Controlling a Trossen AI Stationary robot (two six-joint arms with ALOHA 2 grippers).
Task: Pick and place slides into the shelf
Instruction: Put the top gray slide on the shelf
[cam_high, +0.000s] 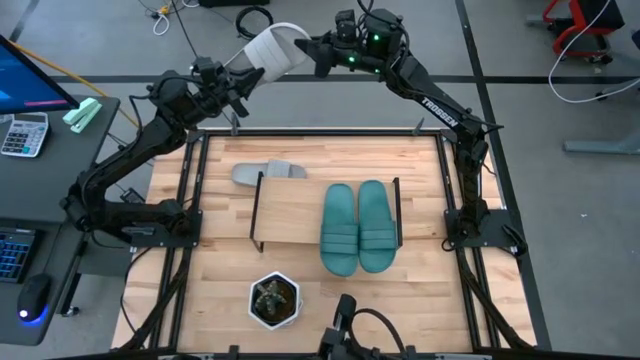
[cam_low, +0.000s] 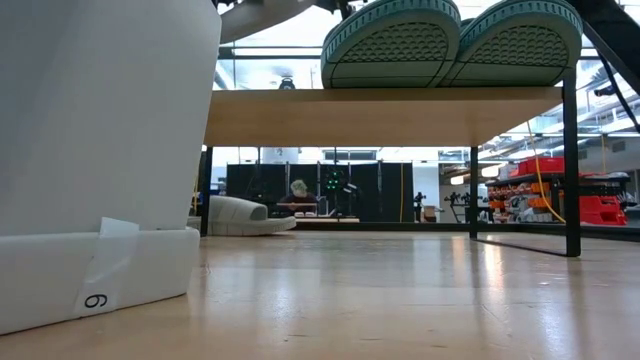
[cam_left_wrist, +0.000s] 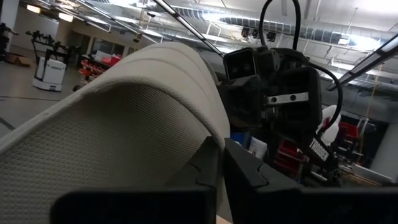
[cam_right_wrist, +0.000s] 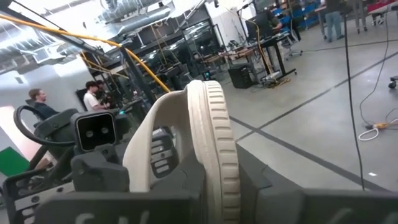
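Observation:
A light grey slide (cam_high: 272, 48) hangs in the air beyond the table's far edge, between my left gripper (cam_high: 243, 75) and my right gripper (cam_high: 318, 50), both shut on it. A second grey slide (cam_high: 270, 172) lies sole down on the tabletop, by the shelf's far left corner. The teal pair (cam_high: 355, 225) lies side by side on the right half of the shelf (cam_high: 290, 215), toes sticking out over its near edge. In the low view the teal soles (cam_low: 450, 40) rest on the shelf board (cam_low: 380, 115). My left gripper pinches the sole's edge (cam_left_wrist: 214, 140) at the slide's left end between its two fingers (cam_left_wrist: 249, 177), coming roughly level from the left. The slide's textured inside faces its camera. The slide is lifted clear. My right gripper has the sole's ribbed rim (cam_right_wrist: 216, 155) at the slide's right end between its two fingers (cam_right_wrist: 177, 183), coming level from the right. The sole stands on edge, with the strap (cam_right_wrist: 149, 134) arching to one side. The slide is clear of everything.
A white pot with a plant (cam_high: 273, 300) stands near the table's front edge and fills the left of the low view (cam_low: 100, 150). The shelf's left half is bare board. A desk with a calculator (cam_high: 22, 132) stands left of the table. People show in the room behind (cam_right_wrist: 37, 99).

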